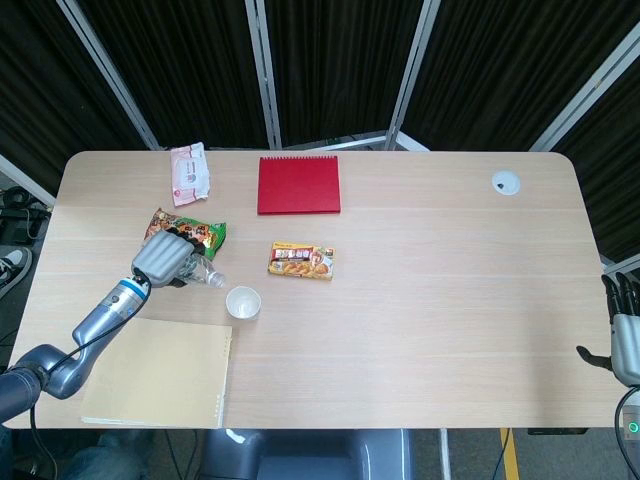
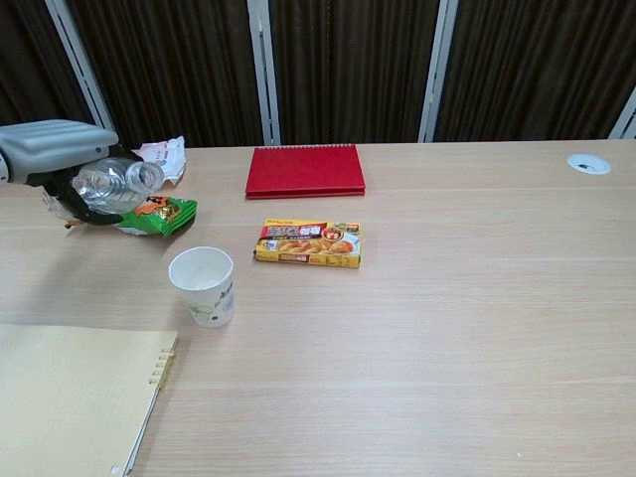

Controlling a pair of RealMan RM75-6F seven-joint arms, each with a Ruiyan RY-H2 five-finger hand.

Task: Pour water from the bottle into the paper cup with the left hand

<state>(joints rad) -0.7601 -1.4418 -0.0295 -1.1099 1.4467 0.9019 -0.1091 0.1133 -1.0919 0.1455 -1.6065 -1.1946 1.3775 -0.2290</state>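
Note:
My left hand [image 1: 163,256] [image 2: 52,149] grips a clear plastic bottle [image 2: 111,184] [image 1: 201,273], held above the table to the left of the white paper cup [image 2: 203,286] [image 1: 243,302]. The bottle lies nearly level, its open mouth pointing right and slightly up; no water runs from it. The cup stands upright on the table, apart from the bottle. My right hand [image 1: 624,320] shows only at the far right edge of the head view, off the table, fingers pointing up and holding nothing.
A green snack bag [image 2: 154,213] lies under the bottle. A red notebook [image 2: 305,170], a yellow food box [image 2: 309,242], a white wipes packet [image 1: 189,171] and a tan pad [image 2: 66,397] lie around. A round white grommet [image 1: 505,182] sits far right.

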